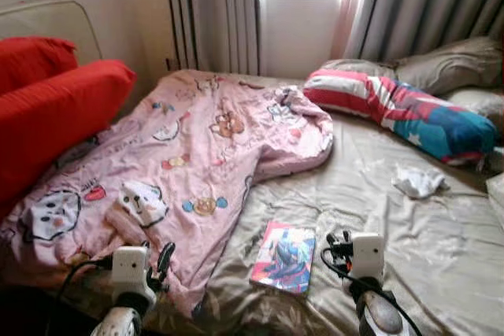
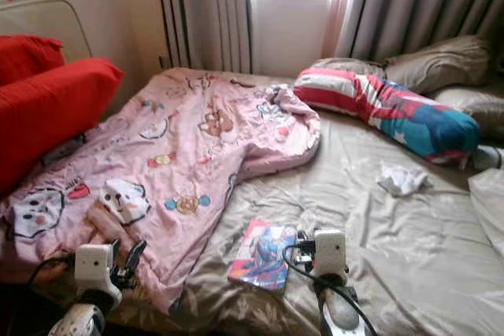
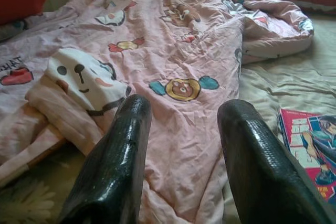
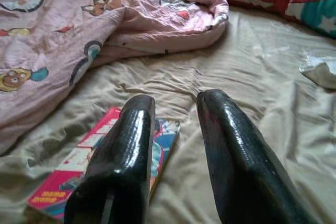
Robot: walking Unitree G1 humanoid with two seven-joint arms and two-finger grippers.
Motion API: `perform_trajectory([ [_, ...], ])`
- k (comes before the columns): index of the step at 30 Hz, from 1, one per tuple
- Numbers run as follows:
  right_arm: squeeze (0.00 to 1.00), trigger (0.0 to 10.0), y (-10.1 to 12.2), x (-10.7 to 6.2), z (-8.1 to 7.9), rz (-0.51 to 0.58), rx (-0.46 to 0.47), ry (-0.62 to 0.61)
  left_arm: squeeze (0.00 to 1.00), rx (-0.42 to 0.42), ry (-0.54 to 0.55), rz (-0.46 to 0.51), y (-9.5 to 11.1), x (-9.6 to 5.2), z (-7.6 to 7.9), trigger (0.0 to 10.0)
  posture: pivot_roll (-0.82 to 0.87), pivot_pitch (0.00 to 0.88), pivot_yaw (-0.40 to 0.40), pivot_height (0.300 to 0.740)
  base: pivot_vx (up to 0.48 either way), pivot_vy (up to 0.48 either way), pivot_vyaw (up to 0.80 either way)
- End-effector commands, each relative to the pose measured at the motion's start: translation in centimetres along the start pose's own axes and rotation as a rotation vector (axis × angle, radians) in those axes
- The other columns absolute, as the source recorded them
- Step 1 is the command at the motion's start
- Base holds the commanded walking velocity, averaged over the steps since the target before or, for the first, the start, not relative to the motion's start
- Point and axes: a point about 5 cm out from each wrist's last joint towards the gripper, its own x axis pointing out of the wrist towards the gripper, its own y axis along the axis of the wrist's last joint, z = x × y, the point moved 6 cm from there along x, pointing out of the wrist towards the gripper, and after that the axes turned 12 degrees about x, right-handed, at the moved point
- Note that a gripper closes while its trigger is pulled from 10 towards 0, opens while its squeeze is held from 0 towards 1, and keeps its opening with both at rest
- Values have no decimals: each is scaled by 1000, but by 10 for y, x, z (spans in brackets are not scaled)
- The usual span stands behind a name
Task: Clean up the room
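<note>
Fingers (image 4: 131, 150) of the right gripper (image 4: 176, 156) stand apart, empty, above the near edge of the bed (image 1: 441, 241), with the colourful book (image 1: 283, 256) lying flat on the tan sheet just beside them toward the robot's left. Left gripper (image 3: 181, 156) hovers with its fingers apart too, over the near hem of the pink cartoon quilt (image 1: 189, 155), the book off to its right. Farther back lie a crumpled white cloth (image 1: 419, 182), a striped bolster pillow (image 1: 402, 112), red cushions (image 1: 55, 108) and grey curtains (image 1: 213, 13).
</note>
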Motion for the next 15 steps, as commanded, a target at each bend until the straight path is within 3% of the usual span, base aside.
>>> perform_trajectory([
  [1, 0, 10000, -2, -1, 3, -10, 0, -12, 0, 26, 6, 31, 10, 3, -4, 10000, -10, 76, 1, 606, 0, 0, 0],
  [12, 0, 10000, -5, 0, -8, -24, -27, 39, 0, 28, -5, 57, 21, 9, -3, 10000, -5, 80, 5, 606, 0, 0, 0],
  [15, 0, 10000, -5, -1, -11, -22, -30, 57, 0, 27, -8, 58, 22, 10, -2, 10000, -5, 82, 6, 606, 0, 0, 800],
])
